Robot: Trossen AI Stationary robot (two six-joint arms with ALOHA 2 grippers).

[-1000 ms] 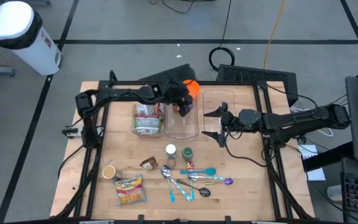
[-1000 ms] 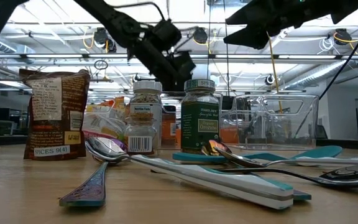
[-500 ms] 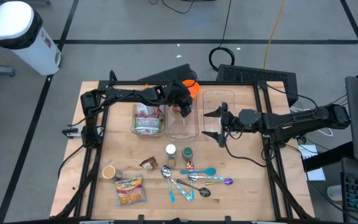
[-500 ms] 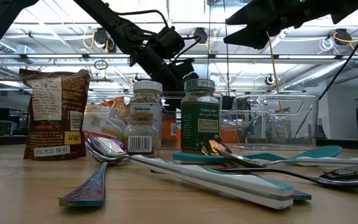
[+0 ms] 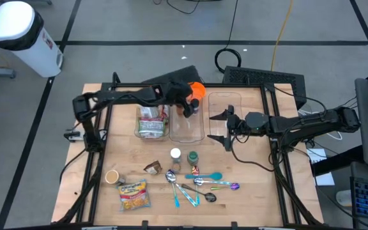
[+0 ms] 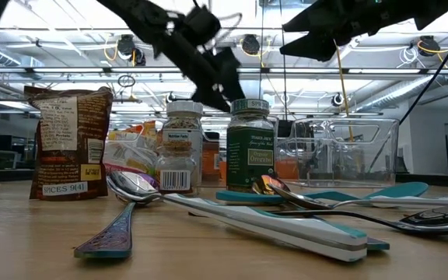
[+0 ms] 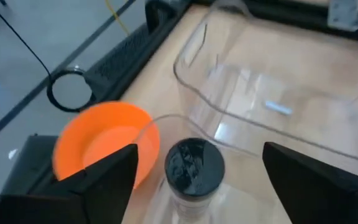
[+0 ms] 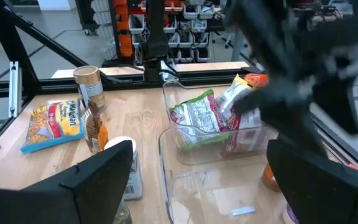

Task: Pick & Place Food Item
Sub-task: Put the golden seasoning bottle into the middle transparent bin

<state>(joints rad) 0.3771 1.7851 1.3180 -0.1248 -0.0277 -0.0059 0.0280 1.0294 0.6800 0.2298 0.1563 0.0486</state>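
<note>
- A bag of snacks (image 5: 133, 194) lies flat near the table's (image 5: 248, 198) front left corner; a small tan cup (image 5: 112, 176) stands just behind it
- A clear bin (image 5: 152, 122) holds food packets (image 5: 151, 120) piled inside
- The left gripper (image 5: 189, 107) hangs over the far end of the next clear bin (image 5: 187, 125), its claws spread wide with nothing between them; in the left wrist view a black-capped jar (image 7: 192, 169) stands upright in that bin directly beneath, apart from the fingers (image 7: 107, 174); an orange bowl (image 5: 197, 89) sits just behind this bin
- Two spice jars (image 5: 184, 156) stand upright side by side in front of the bins; spoons (image 5: 200, 186) lie scattered nearer the front edge
- An empty clear bin (image 5: 225, 108) sits right of centre
- The right gripper (image 5: 224, 126) hovers over that bin's right side, claws wide, holding nothing
</note>
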